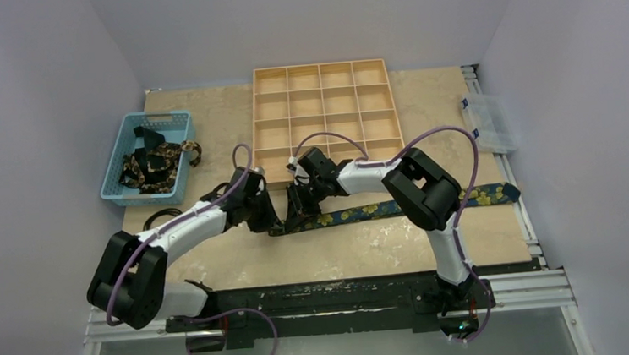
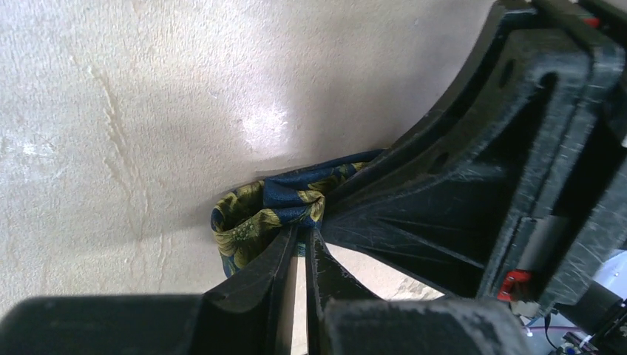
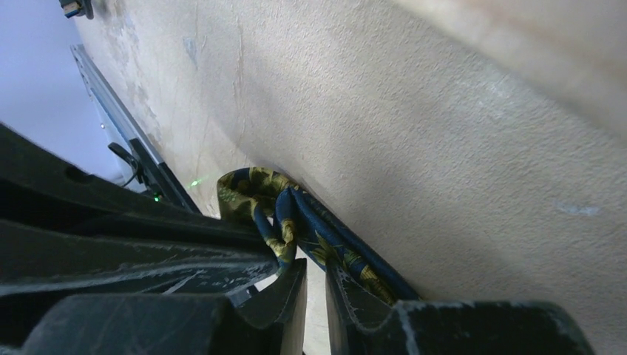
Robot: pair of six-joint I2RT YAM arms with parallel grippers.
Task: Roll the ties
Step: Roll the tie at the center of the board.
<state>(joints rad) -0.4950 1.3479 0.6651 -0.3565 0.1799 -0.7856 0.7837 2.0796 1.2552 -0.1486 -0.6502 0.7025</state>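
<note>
Pinching the tie at its folded left end, my left gripper had its fingers pressed almost together on the navy-and-gold fabric, which bulged into a small loop just past the tips. My right gripper, just beside it on the right, squeezed the same doubled strip between nearly closed fingers. The rest of the tie lay flat on the beige table, its long axis running left to right, the free end pointing right toward the table's edge and angled slightly away from me. Beyond my grippers stood the compartmented wooden tray. At the far left a blue basket held more patterned ties.
</note>
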